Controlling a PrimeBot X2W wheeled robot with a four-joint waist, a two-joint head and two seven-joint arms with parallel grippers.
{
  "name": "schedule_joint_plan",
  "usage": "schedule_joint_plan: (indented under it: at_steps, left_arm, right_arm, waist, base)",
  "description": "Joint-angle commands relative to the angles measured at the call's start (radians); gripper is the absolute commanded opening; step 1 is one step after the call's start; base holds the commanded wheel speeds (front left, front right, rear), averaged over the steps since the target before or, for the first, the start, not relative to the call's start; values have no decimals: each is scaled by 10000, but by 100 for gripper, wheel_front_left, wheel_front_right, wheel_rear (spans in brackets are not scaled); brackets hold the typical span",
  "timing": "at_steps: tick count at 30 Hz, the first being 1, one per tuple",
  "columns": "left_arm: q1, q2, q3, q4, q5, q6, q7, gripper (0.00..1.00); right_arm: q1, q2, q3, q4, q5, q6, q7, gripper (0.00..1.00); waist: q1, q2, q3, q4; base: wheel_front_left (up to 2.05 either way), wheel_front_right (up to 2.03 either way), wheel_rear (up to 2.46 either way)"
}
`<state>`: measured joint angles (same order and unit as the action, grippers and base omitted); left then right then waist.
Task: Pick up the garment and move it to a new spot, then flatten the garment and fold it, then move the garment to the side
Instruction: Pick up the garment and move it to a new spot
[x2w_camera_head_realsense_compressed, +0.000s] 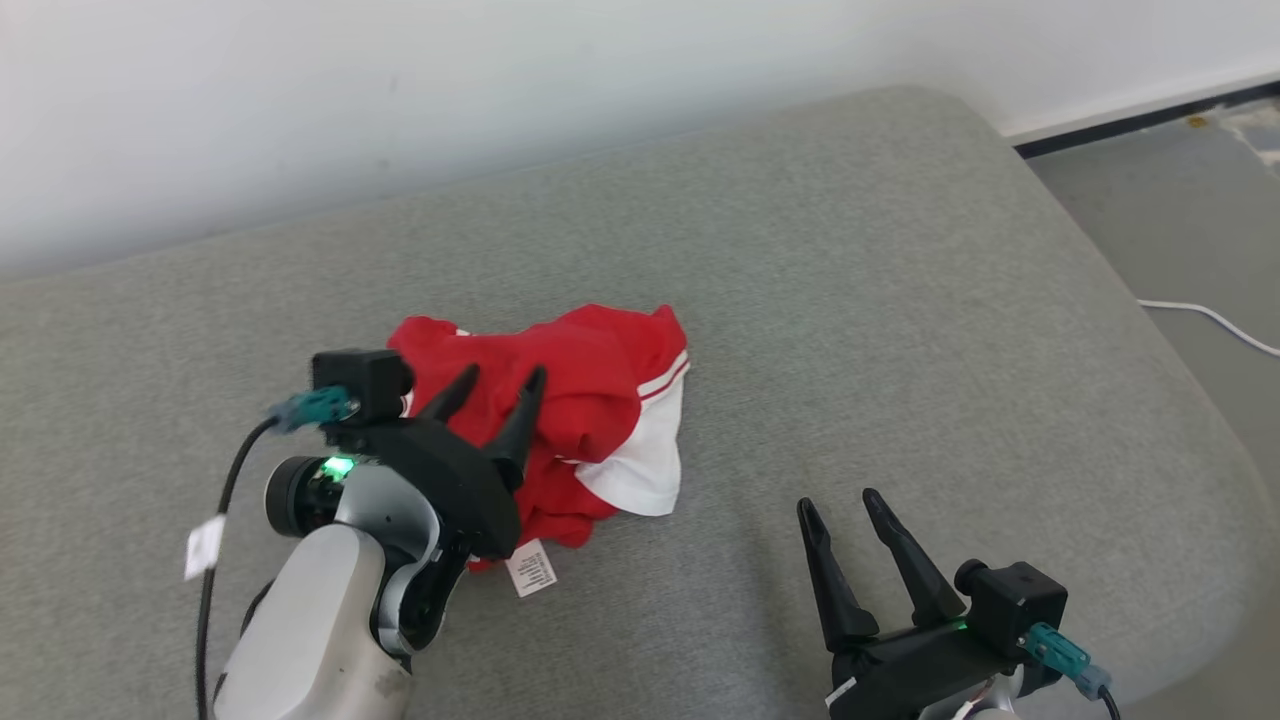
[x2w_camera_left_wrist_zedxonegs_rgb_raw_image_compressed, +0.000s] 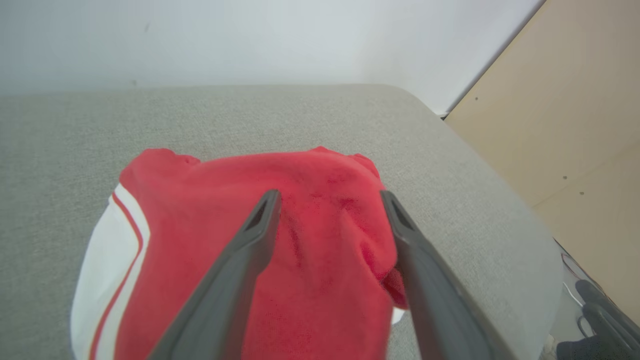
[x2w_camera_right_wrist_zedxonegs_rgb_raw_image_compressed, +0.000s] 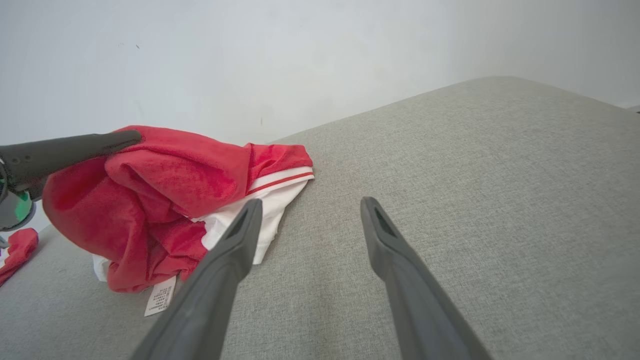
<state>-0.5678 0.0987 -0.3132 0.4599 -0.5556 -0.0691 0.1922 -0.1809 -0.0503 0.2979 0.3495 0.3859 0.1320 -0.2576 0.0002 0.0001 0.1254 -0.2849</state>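
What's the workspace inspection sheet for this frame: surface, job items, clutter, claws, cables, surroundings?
Surface: grey fabric cushion, rounded edges, bare apart from the garment and another red one further left.
Job's things: red and white garment, crumpled in a heap, not flattened; care label pokes out at the near edge.
Clutter: nothing seen besides the other red garment.
Grippers: left claw open, fingers spread over the heap; right claw open, over bare cushion to the garment's right.
Cables: black cable looping from the left wrist; white cable on the floor.
Surroundings: white wall behind, grey floor, beige panel in the left wrist view.
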Motion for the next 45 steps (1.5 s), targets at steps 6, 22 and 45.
schedule_joint_plan:
  at_steps: [6, 22, 45]
  left_arm:
    - [876, -310, 464, -343, -95, 434, -2731, 100]
    - [4400, 584, 1588, -2518, 1007, 621, -4578, 100]
    - [6714, 26, 2736, -3335, 2060, 186, -4570, 100]
  right_arm:
    - [321, -3, -386, 66, -114, -23, -62, 100]
    - [1366, -139, -2012, -739, -900, -23, 520, 100]
    - [1925, -179, -2332, -1190, -1193, -23, 954, 100]
  waist:
    - [-2, -1, -649, 1217]
    - [-2, -1, -1478, 2834]
    - [-2, -1, -1710, 2840]
  base:
    - [0, 0, 0]
    - [0, 0, 0]
    - [0, 0, 0]
